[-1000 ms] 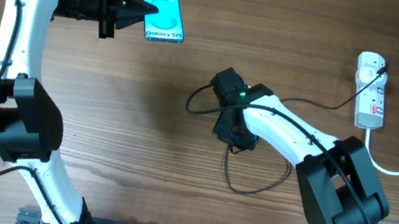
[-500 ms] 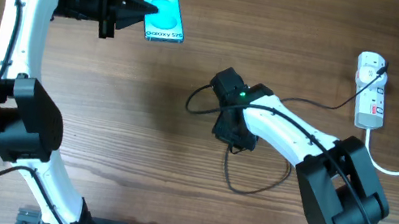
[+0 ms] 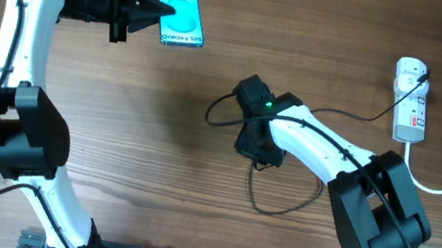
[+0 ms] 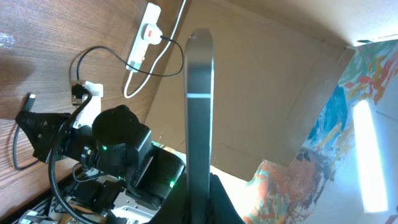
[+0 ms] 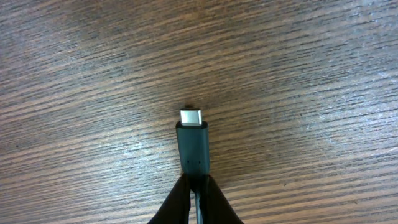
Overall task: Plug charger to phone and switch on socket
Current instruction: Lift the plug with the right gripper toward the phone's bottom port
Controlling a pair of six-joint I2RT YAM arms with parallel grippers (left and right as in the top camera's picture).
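Right tool is pinched together on the charger, right behind its connector tip. The metal end pokes out ahead of the fingertips, low over the bench. I can't tell whether it's touching. Slack cable loops beside and behind this tool.

Well off to its left and further out, the left tool is clamped on the edge of the phone that faces it, screen up.

Far out to the right, the socket has the white plug seated at its far end. Switch state isn't readable.

Step in hand: connector grasped, not yet mated. Next move, I'd say, is to carry the tip across to the phone and line it up with the port — not visible here, so alignment is the risk. Push in while the left tool braces, then do the socket switch last.
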